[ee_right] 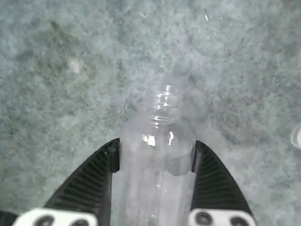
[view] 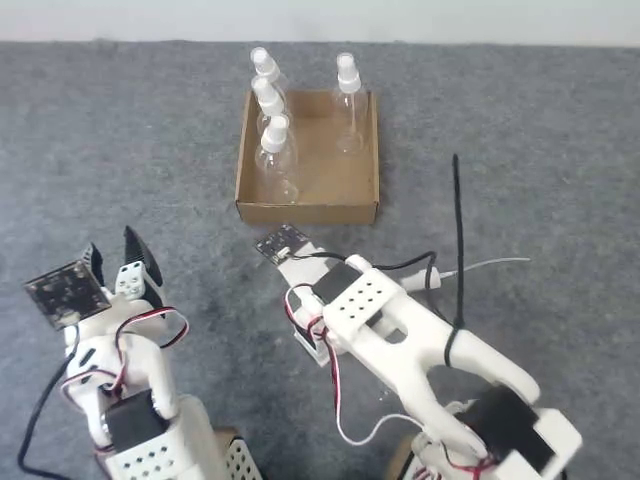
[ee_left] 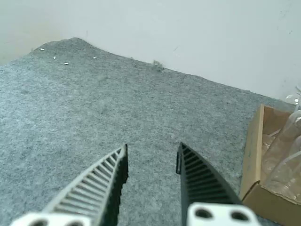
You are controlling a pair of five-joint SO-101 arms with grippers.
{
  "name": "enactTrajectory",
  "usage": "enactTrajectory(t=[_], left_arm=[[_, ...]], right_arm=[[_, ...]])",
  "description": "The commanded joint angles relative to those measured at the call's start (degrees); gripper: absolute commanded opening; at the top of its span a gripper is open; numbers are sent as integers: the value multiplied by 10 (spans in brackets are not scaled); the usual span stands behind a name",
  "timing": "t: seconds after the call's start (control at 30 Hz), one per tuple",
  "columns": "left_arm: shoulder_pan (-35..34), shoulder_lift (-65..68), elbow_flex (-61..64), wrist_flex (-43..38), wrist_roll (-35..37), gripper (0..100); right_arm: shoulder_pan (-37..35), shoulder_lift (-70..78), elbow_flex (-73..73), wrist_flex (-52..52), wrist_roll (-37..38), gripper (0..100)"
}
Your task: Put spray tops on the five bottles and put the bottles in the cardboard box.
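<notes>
The cardboard box [view: 305, 212] stands at the far middle of the carpet and holds several clear bottles with white spray tops, among them one at the front left [view: 275, 145] and one at the right [view: 347, 90]. My right gripper [ee_right: 156, 146] is shut on a clear bottle [ee_right: 162, 122] with a bare threaded neck, held over the carpet below the right arm [view: 380, 310]. A spray top's thin white tube [view: 490, 265] lies to the right of that arm. My left gripper [view: 112, 245] [ee_left: 153, 148] stands open and holds nothing at the near left, and the box [ee_left: 254, 165] is off to its right.
A black cable [view: 456, 230] rises beside the right arm. Grey carpet covers the table, with open room left of the box and a white wall [ee_left: 188, 33] behind it. A small whitish object [ee_right: 296, 136] shows at the edge of the right wrist view.
</notes>
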Motion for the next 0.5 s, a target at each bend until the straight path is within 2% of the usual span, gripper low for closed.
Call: enactTrajectory(t=[0.0, 0.47], left_arm=[[-3, -4, 0, 0, -4, 160], [-3, -4, 0, 0, -4, 160]], right_arm=[[6, -71, -39, 40, -5, 87], [7, -330, -8, 82, -5, 84]])
